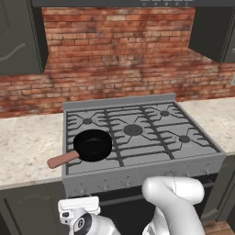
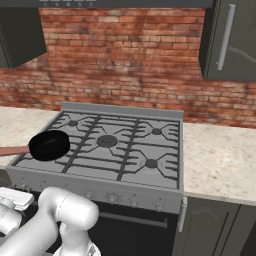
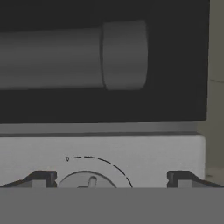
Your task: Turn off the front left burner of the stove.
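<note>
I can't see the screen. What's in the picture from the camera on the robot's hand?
A round grey stove knob sits close up at the bottom, between the robot's two dark fingertips, which stand open on either side without touching it. A dashed arc with a small zero mark curves over the knob on the pale control panel. Beyond it are the black oven door and its grey handle bar.

Base views flank stove [image 1: 137,133]; hand view close.

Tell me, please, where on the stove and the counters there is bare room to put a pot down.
Free: the stove's front right burner and centre burner, and the beige counter left and right of the stove. Crowded: the front left corner, where the black frying pan sits, its handle over the left counter.
</note>
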